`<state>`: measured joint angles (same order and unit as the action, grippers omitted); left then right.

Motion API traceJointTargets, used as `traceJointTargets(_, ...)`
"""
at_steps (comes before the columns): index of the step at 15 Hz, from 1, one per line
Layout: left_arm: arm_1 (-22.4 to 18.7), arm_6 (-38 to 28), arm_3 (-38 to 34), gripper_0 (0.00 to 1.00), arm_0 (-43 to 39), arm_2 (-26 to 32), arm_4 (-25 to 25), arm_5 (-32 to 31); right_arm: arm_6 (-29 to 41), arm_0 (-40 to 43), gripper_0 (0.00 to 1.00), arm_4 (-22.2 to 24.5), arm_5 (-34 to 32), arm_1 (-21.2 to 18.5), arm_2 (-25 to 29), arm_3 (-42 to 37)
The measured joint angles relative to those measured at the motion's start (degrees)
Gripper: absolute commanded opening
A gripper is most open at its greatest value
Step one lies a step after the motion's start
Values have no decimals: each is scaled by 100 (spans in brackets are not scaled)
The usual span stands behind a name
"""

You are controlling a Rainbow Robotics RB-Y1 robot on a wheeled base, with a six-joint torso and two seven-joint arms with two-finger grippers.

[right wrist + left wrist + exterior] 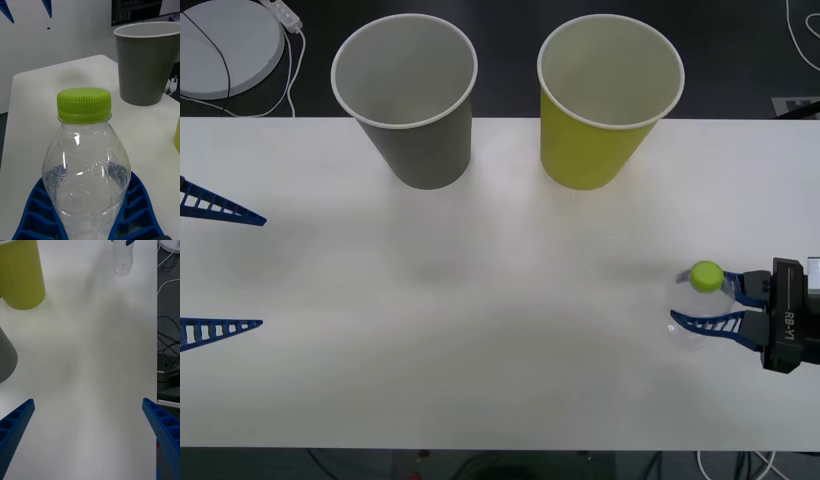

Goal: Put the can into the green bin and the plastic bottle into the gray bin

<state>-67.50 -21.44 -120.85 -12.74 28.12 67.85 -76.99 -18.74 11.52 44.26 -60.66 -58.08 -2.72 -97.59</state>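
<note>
The plastic bottle (700,300), clear with a lime cap, is held upright in the air near the table's right edge. My right gripper (685,298) is shut on the bottle's body (88,165), its blue fingers (133,210) curved around both sides. At the table's back edge stand the gray bin (425,150) on the left and the green bin (590,150) on the right. At the far left my left gripper (263,271) is open and holds nothing. The left wrist view shows that gripper (88,401) over bare table, with the bottle (123,260) far off. The can is out of view.
The white table (480,300) stretches bare between the two grippers and in front of both bins. A round white disc with a cable (225,45) lies on the floor behind the table's left end. Cables (168,326) hang beyond the table's edge.
</note>
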Motion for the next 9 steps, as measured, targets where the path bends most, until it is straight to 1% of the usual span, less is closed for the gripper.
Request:
traceJointTargets(1, 0, 0, 0, 100, 0, 0, 0, 0, 106, 115, 0, -2, 102, -47, 114, -165)
traceJointTargets(4, 0, 0, 0, 100, 0, 0, 0, 0, 745, 449, 0, 82, 200, -180, 575, -646)
traceJointTargets(7, 0, 0, 0, 100, 0, 0, 0, 0, 1480, 834, 0, 435, 384, -197, 1226, -1213)
traceJointTargets(9, 0, 0, 0, 100, 0, 0, 0, 0, 2092, 1101, 0, 699, 607, -218, 1618, -1662)
